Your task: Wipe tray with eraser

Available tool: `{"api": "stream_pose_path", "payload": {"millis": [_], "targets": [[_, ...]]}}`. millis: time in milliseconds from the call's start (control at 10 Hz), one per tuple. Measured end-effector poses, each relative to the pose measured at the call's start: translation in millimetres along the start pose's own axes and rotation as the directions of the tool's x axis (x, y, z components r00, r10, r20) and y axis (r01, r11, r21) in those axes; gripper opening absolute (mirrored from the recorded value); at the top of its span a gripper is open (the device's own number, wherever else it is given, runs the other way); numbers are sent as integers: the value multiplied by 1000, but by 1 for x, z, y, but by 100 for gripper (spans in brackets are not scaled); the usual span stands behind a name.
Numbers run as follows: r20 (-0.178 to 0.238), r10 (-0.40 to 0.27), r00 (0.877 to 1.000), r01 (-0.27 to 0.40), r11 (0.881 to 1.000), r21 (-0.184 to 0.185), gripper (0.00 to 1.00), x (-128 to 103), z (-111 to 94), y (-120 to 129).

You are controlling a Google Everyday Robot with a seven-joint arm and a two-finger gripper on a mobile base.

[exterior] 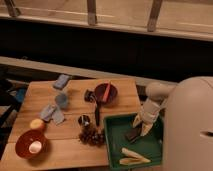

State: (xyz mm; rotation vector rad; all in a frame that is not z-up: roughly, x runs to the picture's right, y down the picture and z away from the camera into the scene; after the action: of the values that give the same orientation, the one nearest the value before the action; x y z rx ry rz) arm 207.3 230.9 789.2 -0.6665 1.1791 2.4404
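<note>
Camera view: the gripper [141, 125] reaches down into the tray [116, 145] on the table [70, 107], jaws closed on the eraser [133, 134], which rests on the tray floor. The eraser looks light and stiff, best pinched across its narrow sides; the smooth tray may let it skid.

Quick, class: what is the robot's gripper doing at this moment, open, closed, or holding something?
Gripper: closed on the eraser, pressing it down inside the green tray, near the tray's upper right part.
</note>
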Motion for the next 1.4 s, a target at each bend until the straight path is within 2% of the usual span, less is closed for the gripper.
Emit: {"api": "stream_pose_path", "payload": {"millis": [200,400,700,1100,1400], "targets": [[2,13,1000,-13,1000,13,0,-11,-1,-27],[18,32,999,-32,999,11,0,-31,-11,-47],[31,20,999,-20,1000,-1,0,-42,-20,-38],[22,-41,999,41,999,4,0,-9,-7,11],[14,-41,999,41,999,21,0,13,5,11]]}}
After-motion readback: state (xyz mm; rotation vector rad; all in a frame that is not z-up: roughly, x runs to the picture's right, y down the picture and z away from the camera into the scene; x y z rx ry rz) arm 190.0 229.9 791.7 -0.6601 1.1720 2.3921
